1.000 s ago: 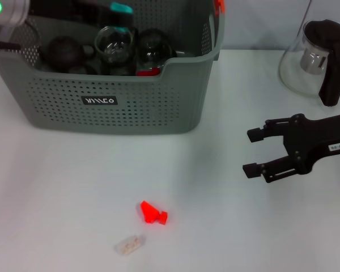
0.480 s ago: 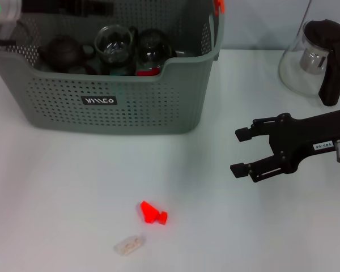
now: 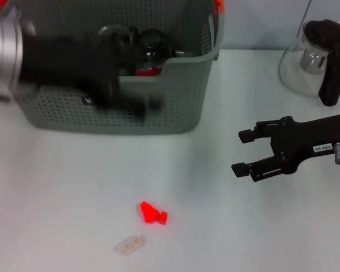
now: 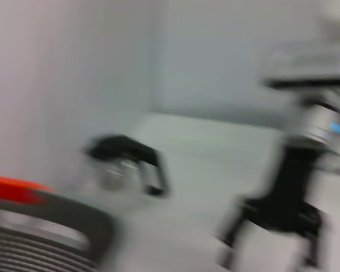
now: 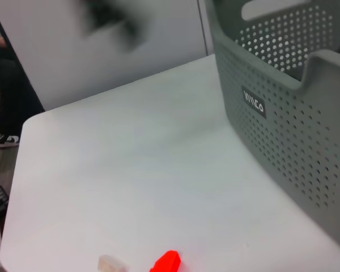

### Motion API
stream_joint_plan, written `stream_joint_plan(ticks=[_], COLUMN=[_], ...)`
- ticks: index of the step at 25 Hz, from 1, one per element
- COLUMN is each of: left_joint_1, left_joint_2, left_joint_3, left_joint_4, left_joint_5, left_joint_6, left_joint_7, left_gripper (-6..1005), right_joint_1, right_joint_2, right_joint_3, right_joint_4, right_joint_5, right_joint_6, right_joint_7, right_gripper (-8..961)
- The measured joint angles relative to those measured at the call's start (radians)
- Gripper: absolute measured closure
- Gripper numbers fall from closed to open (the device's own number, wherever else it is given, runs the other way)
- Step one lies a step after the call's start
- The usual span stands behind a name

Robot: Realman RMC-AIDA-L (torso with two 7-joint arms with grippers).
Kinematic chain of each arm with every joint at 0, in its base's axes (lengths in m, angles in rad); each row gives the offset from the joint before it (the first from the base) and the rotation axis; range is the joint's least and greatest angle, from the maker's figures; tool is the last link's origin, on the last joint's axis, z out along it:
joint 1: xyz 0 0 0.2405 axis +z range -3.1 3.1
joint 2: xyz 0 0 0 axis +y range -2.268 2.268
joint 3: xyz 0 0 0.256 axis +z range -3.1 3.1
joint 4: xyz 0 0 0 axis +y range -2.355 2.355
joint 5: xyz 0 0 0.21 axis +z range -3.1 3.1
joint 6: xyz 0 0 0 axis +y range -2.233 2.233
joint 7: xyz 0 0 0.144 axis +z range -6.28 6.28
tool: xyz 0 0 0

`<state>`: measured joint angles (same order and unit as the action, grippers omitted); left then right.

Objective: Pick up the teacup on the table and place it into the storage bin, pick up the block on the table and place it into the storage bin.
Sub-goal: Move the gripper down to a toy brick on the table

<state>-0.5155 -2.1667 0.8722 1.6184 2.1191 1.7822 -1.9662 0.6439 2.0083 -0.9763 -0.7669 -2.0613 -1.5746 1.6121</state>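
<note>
Your right hand (image 3: 242, 153) hangs above the white counter (image 3: 56, 187), well to the right of the storage bin (image 3: 170, 107), with its two black fingers (image 3: 248, 135) spread wide and nothing between them. Your left hand (image 3: 122, 93) is a dark blur across the bin's front wall, and it is almost fully open and holds nothing. The block (image 3: 152, 213) is a small bright red-orange piece lying on the counter in front of the bin, well apart from both hands; just beside it, nearer you, lies a small pale, translucent object (image 3: 129, 245). The bin is a grey-green perforated plastic basket with an orange clip (image 3: 218, 6) at its rim; from the right wrist camera you can read its small black label (image 5: 254, 103) with white lettering. Inside it, glass vessels (image 3: 153, 45) with dark fittings show above the front wall, along with something red. At the far right of the counter stands a glass pitcher (image 3: 306, 56) with a black handle. A pale wall rises behind the counter.
</note>
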Motion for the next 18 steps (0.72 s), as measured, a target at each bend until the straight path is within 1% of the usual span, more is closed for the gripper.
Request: stream_joint_plan(ticks=[1,5,7,10,12,13,15,18], left_joint_1=[0.033,0.085,0.098,0.105,0.1,0.098,0.078,0.046], left_joint_2=[-0.005,-0.006,-0.008,-0.009,-0.009,-0.008,-0.006,-0.004], left_joint_3=[0.046,0.124,0.148,0.17,0.179,0.18,0.207,0.252], left_joint_4=[0.035,0.065,0.053,-0.005,-0.076,-0.083,-0.163,-0.244], left_joint_5=[-0.009,-0.005,0.014,0.046,0.08,0.083,0.128,0.196], left_joint_6=[0.062,0.123,0.141,0.156,0.156,0.155,0.132,0.094], left_joint_7=[0.009,0.0,-0.012,-0.026,-0.041,-0.044,-0.086,-0.139], left_gripper=[120,47,47,47,47,48,48,48], right_joint_1=[0.0,-0.002,-0.003,-0.006,-0.006,-0.006,-0.006,-0.004], right_joint_2=[-0.001,-0.004,-0.005,-0.008,-0.008,-0.008,-0.008,-0.009], right_joint_3=[0.003,0.016,0.019,0.028,0.032,0.034,0.039,0.043], right_joint_4=[0.006,0.017,0.02,0.026,0.028,0.03,0.03,0.031], right_joint_5=[0.0,0.0,0.0,0.0,0.0,0.0,0.0,-0.001], right_joint_6=[0.0,0.005,0.005,0.006,0.007,0.007,0.007,0.007], right_joint_7=[0.0,0.004,0.008,0.01,0.01,0.01,0.01,0.012], right_gripper=[26,26,26,26,26,26,26,26])
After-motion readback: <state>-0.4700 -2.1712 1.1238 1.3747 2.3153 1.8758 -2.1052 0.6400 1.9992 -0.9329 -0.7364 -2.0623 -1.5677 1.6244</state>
